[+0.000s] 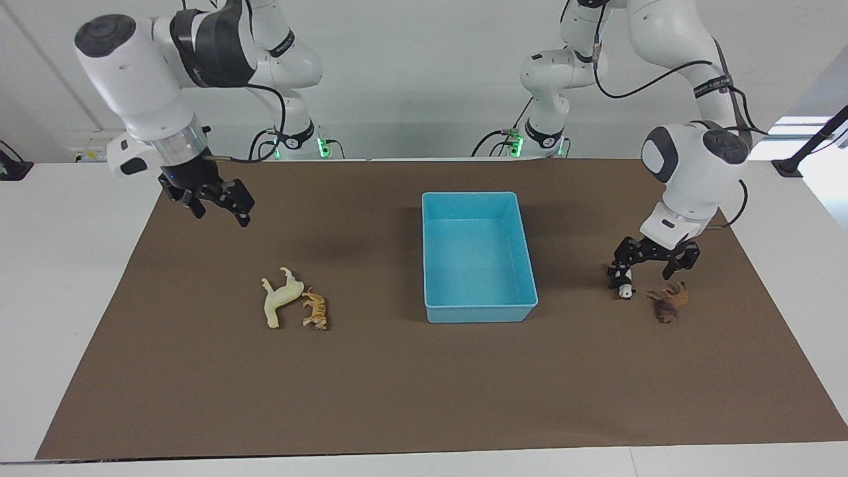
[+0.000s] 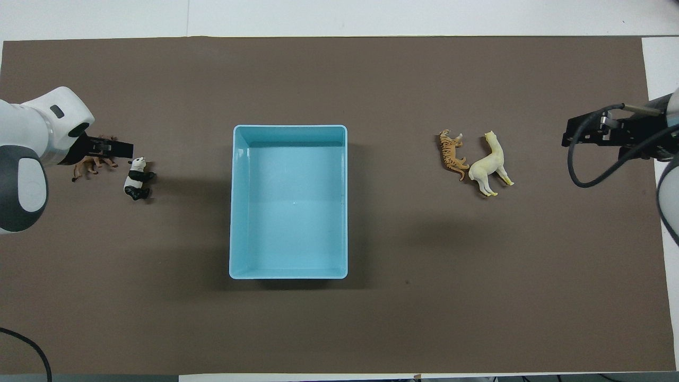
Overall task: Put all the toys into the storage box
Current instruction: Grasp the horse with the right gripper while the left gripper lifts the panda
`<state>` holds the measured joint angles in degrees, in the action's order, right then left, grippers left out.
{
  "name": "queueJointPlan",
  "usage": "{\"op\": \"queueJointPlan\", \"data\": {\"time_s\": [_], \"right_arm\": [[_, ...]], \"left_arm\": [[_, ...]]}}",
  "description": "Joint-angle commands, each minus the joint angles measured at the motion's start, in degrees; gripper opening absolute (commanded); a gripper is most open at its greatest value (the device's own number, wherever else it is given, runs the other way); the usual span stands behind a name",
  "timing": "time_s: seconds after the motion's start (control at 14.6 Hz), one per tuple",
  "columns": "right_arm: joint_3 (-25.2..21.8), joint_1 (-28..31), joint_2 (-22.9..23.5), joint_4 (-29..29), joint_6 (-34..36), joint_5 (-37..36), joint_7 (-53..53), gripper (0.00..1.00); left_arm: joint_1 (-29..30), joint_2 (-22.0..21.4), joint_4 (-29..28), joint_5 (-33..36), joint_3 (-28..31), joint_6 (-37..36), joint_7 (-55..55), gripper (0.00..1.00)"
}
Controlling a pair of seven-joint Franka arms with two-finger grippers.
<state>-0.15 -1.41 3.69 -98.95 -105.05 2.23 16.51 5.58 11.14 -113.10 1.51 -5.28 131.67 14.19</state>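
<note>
Light blue box point(image 1: 478, 308); cream llama point(image 1: 279, 301); orange striped tiger point(image 1: 315, 309); black-and-white panda point(image 1: 623, 283); brown lion point(image 1: 669, 303).

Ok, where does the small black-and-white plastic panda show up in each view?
Facing view: black-and-white plastic panda at the picture's right, under the left gripper.
Overhead view: panda at the picture's left.
Shared landmark: light blue rectangular plastic storage box, mid-table in both.

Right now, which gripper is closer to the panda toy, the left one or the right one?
Left. The left gripper is open, low over the panda and the brown animal. The right gripper is open too, raised at the other end of the table, past the storage box.
</note>
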Motion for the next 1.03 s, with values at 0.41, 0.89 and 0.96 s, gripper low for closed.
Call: {"op": "queueJointPlan", "data": {"time_s": [0.41, 0.89, 0.96], "right_arm": [[0.07, -2.63, 14.67, -2.22, -23.43, 0.58, -17.30, 1.00], [0.07, -2.11, 21.27, -2.04, -27.67, 0.14, -24.74, 1.00], [0.07, -1.84, 21.27, -2.13, -27.40, 0.23, -26.69, 1.00]], "left_arm": [[0.66, 3.45, -5.28, 0.51, -0.08, 4.82, 4.62, 1.00], [1.10, 4.15, -6.60, 0.51, -0.08, 5.61, 4.35, 1.00], [1.01, 4.15, -7.04, 0.51, -0.08, 5.70, 4.27, 0.90]]}}
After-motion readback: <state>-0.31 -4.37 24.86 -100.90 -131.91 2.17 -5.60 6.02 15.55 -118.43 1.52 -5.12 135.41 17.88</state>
